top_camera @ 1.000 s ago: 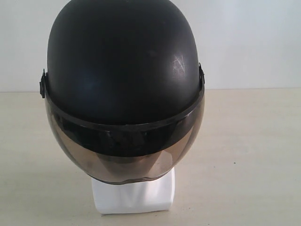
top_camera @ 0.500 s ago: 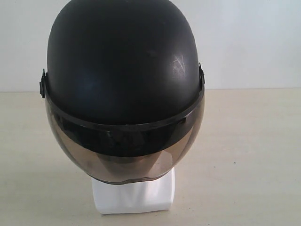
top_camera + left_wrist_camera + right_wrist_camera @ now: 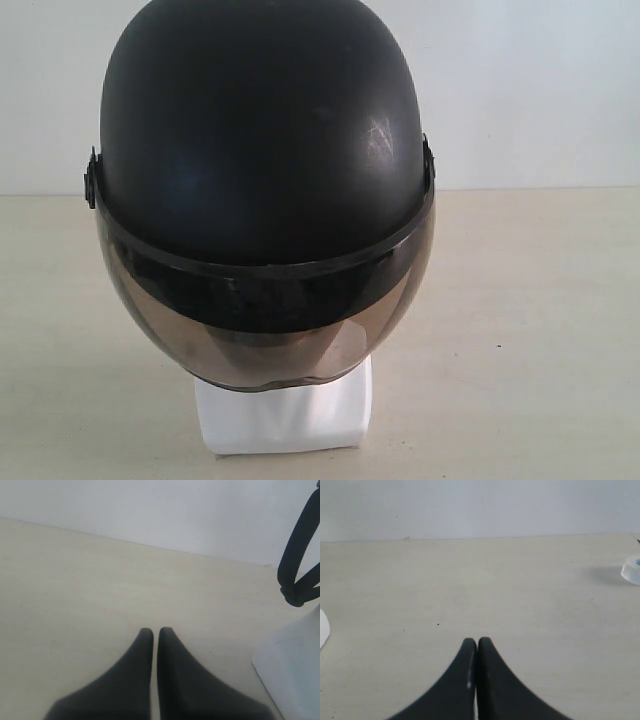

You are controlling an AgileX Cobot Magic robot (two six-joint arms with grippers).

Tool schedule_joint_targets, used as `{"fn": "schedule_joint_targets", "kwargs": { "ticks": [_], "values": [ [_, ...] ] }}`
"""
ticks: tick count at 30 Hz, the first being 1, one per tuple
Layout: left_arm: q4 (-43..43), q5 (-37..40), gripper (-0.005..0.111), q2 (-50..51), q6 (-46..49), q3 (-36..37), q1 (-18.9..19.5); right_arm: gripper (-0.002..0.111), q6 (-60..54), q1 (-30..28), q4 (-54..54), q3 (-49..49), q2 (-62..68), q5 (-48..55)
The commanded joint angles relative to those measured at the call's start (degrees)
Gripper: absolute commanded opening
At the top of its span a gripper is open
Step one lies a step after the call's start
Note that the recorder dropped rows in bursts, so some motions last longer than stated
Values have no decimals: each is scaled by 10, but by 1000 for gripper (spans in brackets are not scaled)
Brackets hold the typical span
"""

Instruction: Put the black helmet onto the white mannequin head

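In the exterior view, the black helmet [image 3: 260, 140] is seen seated on the white mannequin head [image 3: 285, 415], covering it so fully that only the blocky white base is left showing beneath. The smoky tinted visor [image 3: 265, 325] is lowered in front of the face, and the features behind it cannot be made out. A patch of pale scuffs is seen on the shell above the visor's hinge. The mannequin head is stood upright on a pale beige table [image 3: 520, 330], with a white wall behind it. No gripper is shown in this view.

In the left wrist view, the left gripper [image 3: 155, 631] is seen with its two dark fingers drawn narrow, only a hairline slit being left between them, and nothing is held. It is poised over the bare table just beside the mannequin head's white base [image 3: 295, 672]. A black chin strap [image 3: 298, 555] is seen hanging in a loop above that base, apart from the fingers.

In the right wrist view, the right gripper [image 3: 477, 642] is seen pressed fully together, tip against tip, with nothing clamped. Only bare table is found beneath it. A small white round object [image 3: 632, 569] is cut off at one edge of the picture, and a white curved edge [image 3: 322, 628] at the other; whether either belongs to the mannequin head cannot be told.
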Motion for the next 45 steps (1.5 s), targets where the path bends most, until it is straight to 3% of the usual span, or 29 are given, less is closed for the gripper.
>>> {"fn": "schedule_joint_targets", "kwargs": {
  "ticks": [1,45],
  "values": [
    [3,-1,4,-2,-5,0,-3,0,-12,-1,-8,-1,-3,11],
    [3,-1,4,-2,-5,0,-3,0,-18,-1,-4,-1,-3,9]
  ]
}}
